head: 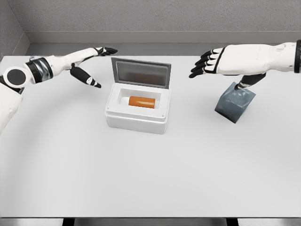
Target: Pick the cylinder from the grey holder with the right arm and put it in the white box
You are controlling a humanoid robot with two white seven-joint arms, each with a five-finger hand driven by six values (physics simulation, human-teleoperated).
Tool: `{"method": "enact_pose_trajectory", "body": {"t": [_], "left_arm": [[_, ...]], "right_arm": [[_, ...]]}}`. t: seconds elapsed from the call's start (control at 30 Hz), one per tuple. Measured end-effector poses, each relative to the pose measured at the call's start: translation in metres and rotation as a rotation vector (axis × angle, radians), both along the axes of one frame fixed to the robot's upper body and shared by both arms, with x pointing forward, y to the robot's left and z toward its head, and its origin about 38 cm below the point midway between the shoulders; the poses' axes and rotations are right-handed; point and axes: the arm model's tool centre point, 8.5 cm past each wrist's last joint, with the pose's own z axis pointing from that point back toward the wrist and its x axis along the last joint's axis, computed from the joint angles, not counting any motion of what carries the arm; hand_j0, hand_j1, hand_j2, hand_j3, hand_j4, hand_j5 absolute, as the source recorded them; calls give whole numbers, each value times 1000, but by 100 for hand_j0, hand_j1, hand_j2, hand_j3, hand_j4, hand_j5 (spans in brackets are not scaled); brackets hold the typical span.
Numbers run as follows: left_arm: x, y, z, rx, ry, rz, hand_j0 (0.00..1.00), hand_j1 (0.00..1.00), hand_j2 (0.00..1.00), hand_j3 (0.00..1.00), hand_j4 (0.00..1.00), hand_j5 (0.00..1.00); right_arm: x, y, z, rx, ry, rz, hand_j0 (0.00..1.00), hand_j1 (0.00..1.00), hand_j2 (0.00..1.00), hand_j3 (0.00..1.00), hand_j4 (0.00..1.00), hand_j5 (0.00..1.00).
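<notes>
Head view: worktop [150, 179] in pale grey-white carries a white box [137, 113] near its middle, the lid [140, 73] standing open at the back. An orange cylinder [142, 101] with a white cap lies on its side inside the box's cavity, cap end toward the picture's left. To the right of the box, well apart from it, sits the grey holder [234, 102], a dark blue-grey block turned at an angle so one corner points toward the camera.

The right hand [211, 63] hangs above the worktop just behind the holder, higher in the picture than both it and the box; its dark-tipped fingers [200, 66] are stretched out and slightly spread toward the left, holding nothing. Its thumb reaches down at the holder's top edge; whether it touches cannot be told.

The left hand [89, 63] reaches in from the picture's left, just beside the box's rear left corner, fingers extended and thumb dropped apart from them, also holding nothing.
</notes>
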Motion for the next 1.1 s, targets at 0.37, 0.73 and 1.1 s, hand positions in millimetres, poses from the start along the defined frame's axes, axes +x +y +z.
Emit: {"method": "enact_pose_trajectory", "body": {"t": [0.37,0.73,1.1], "left_arm": [[-13,4,10,13,-41,-45,100,100,100,100,100,100],[-24,1,12,6,-52,-85,100,100,100,100,100,100],[-35,7,20,-3,-73,-109,100,100,100,100,100,100]], "right_arm": [[1,9,-5,7,12,20,100,100,100,100,100,100],[1,6,-4,10,8,11,100,100,100,100,100,100],[1,-1,-7,7,16,-6,100,100,100,100,100,100]]}}
